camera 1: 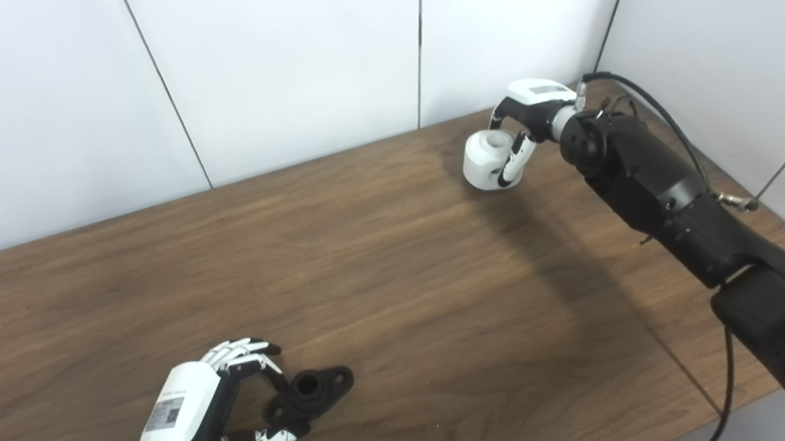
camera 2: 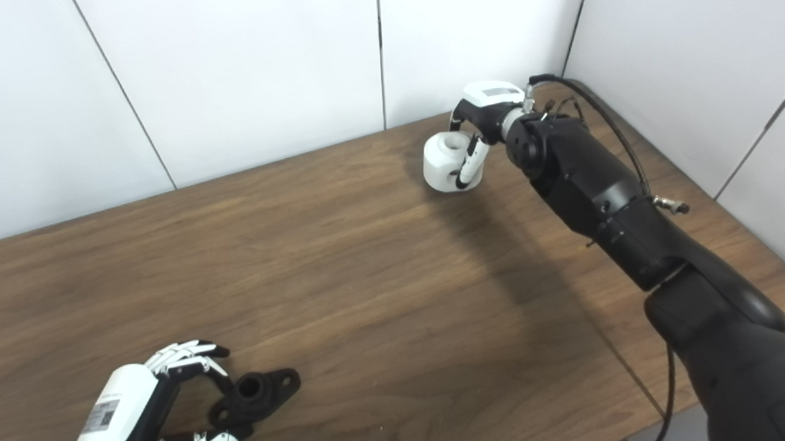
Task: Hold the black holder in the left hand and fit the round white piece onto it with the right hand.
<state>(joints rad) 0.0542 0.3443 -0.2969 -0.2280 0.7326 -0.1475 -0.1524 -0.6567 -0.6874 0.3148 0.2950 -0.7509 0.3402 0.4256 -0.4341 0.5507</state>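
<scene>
left hand (camera 1: 195,401): low at the near left of the table (camera 1: 395,273), fingers curled around the black holder (camera 1: 310,390); looks like a light pinch, and you can't confirm from here that it's firm.
black holder: lying flat on the wood, bore facing up, one ear sticking out to the right, free of the fingers.
right hand (camera 1: 527,118): far right corner near the wall, fingers wrapped on the round white piece (camera 1: 489,160), so it's gripping it.
round white piece: in that grip, hole up; whether it's off the table or resting on it is unclear.
gap: the two parts are well apart, so you have a long diagonal carry ahead.
risk 1: the piece slips or tilts in the carry, since you only hold it from one side.
risk 2: the holder skids or rotates when you press down, if the left pinch is loose.
risk 3: the bores misalign and the piece jams on the rim.
risk 4: your right arm's cable (camera 1: 659,113) could snag.
</scene>
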